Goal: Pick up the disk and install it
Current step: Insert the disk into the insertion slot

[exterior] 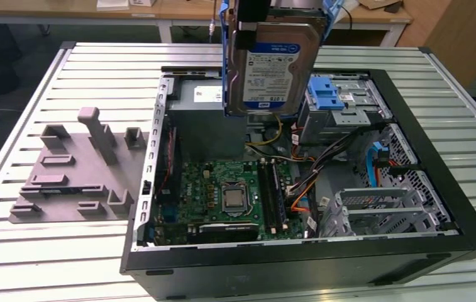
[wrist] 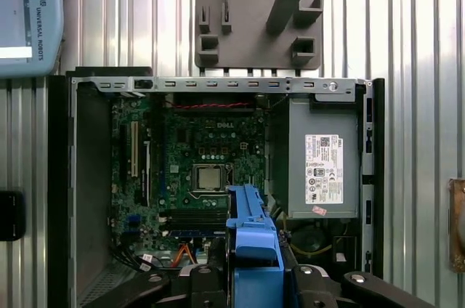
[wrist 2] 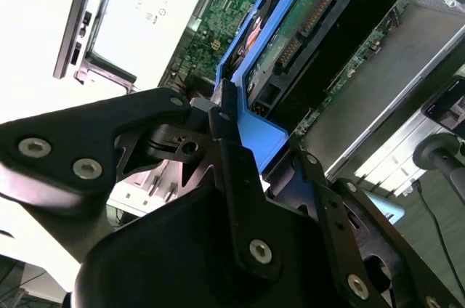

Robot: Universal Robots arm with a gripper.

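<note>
One disk (jaws clenched on its blue bracket) hangs upright, clear above the open case.

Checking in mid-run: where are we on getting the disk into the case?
Pickup looks done: the disk hangs upright in the air above the open computer case, label facing the exterior camera. In hand: the gripper is closed on its blue bracket. Left: installation. The disk is not seated in any bay; the drive cage with the blue latch sits beside and below it.
</note>
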